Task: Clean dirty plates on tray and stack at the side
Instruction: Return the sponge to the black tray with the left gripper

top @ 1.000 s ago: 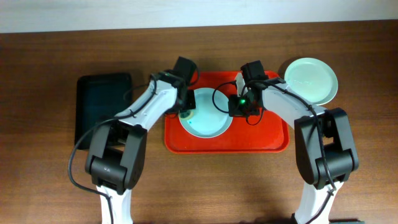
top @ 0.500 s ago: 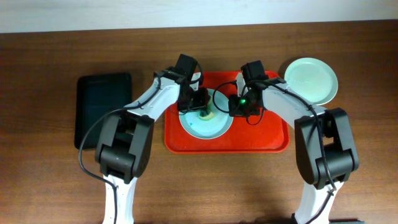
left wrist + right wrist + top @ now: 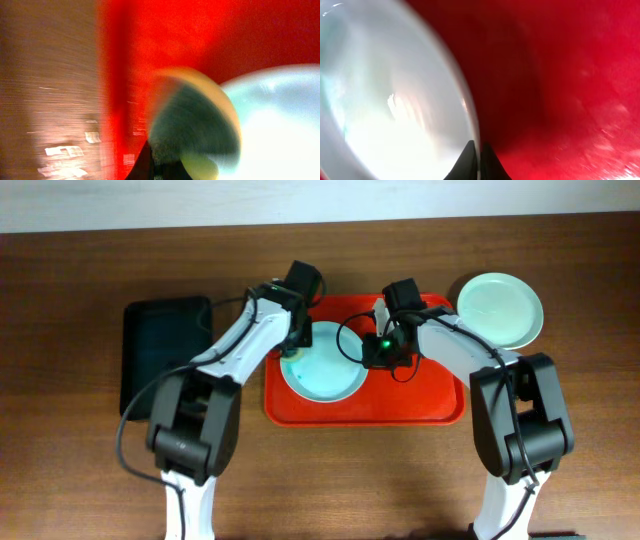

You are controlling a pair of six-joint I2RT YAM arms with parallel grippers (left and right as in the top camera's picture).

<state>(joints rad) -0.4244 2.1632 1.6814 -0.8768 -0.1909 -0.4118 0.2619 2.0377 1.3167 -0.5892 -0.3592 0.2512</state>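
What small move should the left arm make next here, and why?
Probably carry the sponge left to the dark tray. The left tool holds the sponge at the plate's left rim, over the red tray, while the right tool pinches the right rim, which should steady the plate. Blur hides whether any smears remain.

Bench (image 3: 80, 480) layout.
Tray (image 3: 420, 395) centre; plate (image 3: 325, 375) in its left half; second plate (image 3: 500, 308) on bench at tray's far right corner; smaller tray (image 3: 160, 345) to left.
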